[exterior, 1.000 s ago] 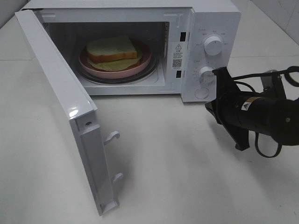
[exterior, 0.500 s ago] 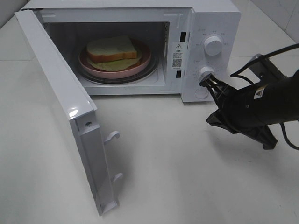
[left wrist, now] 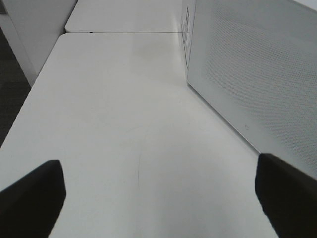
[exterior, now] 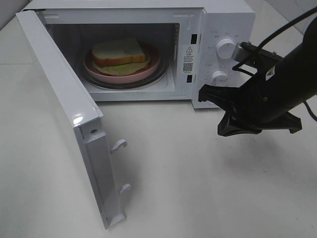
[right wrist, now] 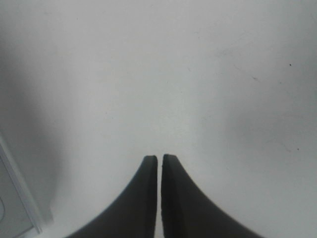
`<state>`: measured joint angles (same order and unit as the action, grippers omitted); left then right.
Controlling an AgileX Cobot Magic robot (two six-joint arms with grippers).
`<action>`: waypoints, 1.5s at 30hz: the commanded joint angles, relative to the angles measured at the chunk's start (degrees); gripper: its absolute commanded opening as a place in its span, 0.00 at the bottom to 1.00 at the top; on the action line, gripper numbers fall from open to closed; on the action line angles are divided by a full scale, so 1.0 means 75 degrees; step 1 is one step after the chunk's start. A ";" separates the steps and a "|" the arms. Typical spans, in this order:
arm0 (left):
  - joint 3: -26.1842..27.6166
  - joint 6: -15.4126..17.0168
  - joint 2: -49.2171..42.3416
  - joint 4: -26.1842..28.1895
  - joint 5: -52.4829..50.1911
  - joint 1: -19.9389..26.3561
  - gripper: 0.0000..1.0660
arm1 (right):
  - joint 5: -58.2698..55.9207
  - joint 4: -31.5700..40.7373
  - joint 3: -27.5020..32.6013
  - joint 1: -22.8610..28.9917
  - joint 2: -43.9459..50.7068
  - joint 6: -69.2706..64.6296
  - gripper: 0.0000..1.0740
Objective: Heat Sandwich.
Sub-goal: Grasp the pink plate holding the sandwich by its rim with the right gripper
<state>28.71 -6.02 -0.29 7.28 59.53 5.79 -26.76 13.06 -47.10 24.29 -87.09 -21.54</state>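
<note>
My left gripper (left wrist: 158, 198) is spread wide. Only its two dark fingertips (left wrist: 34, 196) poke into view, with bare white table (left wrist: 114, 89) between them. At 12 o'clock there's a seam, then a second table (left wrist: 129, 15) butted right up against this one. From roughly 1 to 3 o'clock a white panel (left wrist: 257, 74) with a fine dot pattern stands upright on the table. There's a faint curved scuff (left wrist: 140, 158) just ahead of the gripper, and dark floor (left wrist: 10, 99) off around 10 o'clock.

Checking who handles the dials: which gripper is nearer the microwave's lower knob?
Right. The right gripper, shut, hovers just in front of and below the lower knob; the left gripper, open, is off on the far side of the open door.
</note>
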 commanded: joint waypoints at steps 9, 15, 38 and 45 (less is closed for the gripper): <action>-0.0023 0.0053 -0.0168 0.0061 -0.0038 0.0023 0.92 | -0.1811 -0.0321 -0.0901 -0.0053 0.0046 0.3484 0.08; -0.0023 0.0053 -0.0168 0.0061 -0.0038 0.0023 0.92 | -0.2307 -0.0321 -0.1024 -0.0053 0.0046 0.6020 0.08; -0.0023 0.0053 -0.0168 0.0061 -0.0038 0.0023 0.92 | -0.2177 -0.0489 -0.1024 -0.0023 0.0046 1.4057 0.17; -0.0023 0.0053 -0.0168 0.0061 -0.0038 0.0023 0.92 | -0.1925 -0.0489 -0.1024 -0.0023 0.0046 1.3636 0.60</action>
<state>28.71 -6.02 -0.29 7.28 59.53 5.79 -41.42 9.34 -54.55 24.29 -87.09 81.93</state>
